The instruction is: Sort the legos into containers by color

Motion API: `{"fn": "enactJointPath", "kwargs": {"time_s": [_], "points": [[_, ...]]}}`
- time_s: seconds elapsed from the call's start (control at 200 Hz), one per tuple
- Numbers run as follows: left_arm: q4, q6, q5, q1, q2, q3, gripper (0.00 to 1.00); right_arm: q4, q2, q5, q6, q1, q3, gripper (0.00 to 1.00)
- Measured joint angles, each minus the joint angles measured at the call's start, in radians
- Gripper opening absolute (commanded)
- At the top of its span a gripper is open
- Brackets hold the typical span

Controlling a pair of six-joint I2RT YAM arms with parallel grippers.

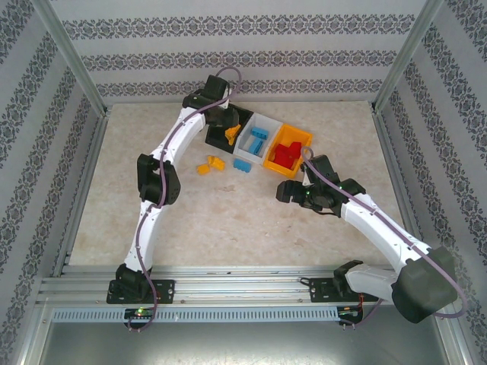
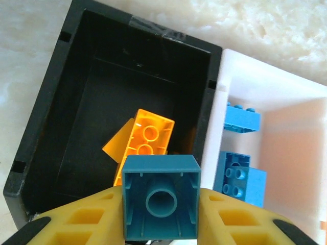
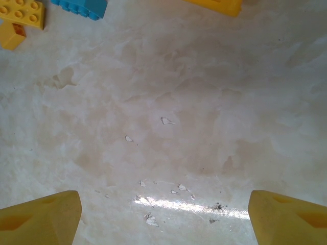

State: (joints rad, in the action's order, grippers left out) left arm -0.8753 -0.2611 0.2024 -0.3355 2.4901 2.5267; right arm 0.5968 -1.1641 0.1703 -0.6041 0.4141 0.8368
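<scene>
While the left gripper [image 2: 160,206] clamps a blue brick [image 2: 160,178] above the black bin [image 2: 97,97] holding orange bricks [image 2: 149,137], the right gripper [image 3: 163,217] hovers, jaws spread, over the table [image 3: 168,92] to that bin's right.

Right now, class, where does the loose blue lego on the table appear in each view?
Top external: loose blue lego on the table, just in front of the white bin.
Right wrist: loose blue lego at the top edge, left of centre.
Shared landmark: yellow legos just left of it.
</scene>
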Motion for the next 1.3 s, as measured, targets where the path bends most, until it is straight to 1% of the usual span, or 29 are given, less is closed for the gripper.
{"fn": "enactJointPath", "kwargs": {"time_s": [0.24,0.58,0.829,0.894,0.939,0.974,1.024,1.119,1.299], "points": [[0.015,-0.021,0.06,-0.011,0.021,0.0,0.35,-0.004,-0.001,0.0,0.0,0.0,-0.017,0.85],[0.054,-0.029,0.128,-0.075,0.021,0.0,0.35,-0.011,-0.011,0.004,-0.004,0.0,-0.04,0.85],[0.065,-0.051,0.21,-0.078,0.022,0.0,0.35,-0.011,-0.008,0.004,-0.004,-0.013,-0.052,0.85],[0.065,-0.055,0.216,-0.081,0.023,0.0,0.39,-0.011,-0.008,0.004,-0.004,-0.013,-0.055,0.85],[0.065,-0.056,0.216,-0.083,0.024,0.0,0.43,-0.011,-0.008,0.004,-0.004,-0.013,-0.055,0.86],[0.064,-0.057,0.216,-0.084,0.024,0.0,0.5,-0.011,-0.008,0.004,-0.004,-0.013,-0.055,0.86],[0.064,-0.06,0.217,-0.084,0.026,0.0,0.53,-0.011,-0.008,0.005,-0.004,-0.013,-0.055,0.86],[0.064,-0.06,0.216,-0.084,0.029,0.0,0.56,-0.011,-0.007,0.005,-0.004,-0.013,-0.055,0.86],[0.055,-0.058,0.215,-0.085,0.028,0.0,0.57,-0.011,-0.002,0.007,-0.005,-0.013,-0.059,0.86]]}}
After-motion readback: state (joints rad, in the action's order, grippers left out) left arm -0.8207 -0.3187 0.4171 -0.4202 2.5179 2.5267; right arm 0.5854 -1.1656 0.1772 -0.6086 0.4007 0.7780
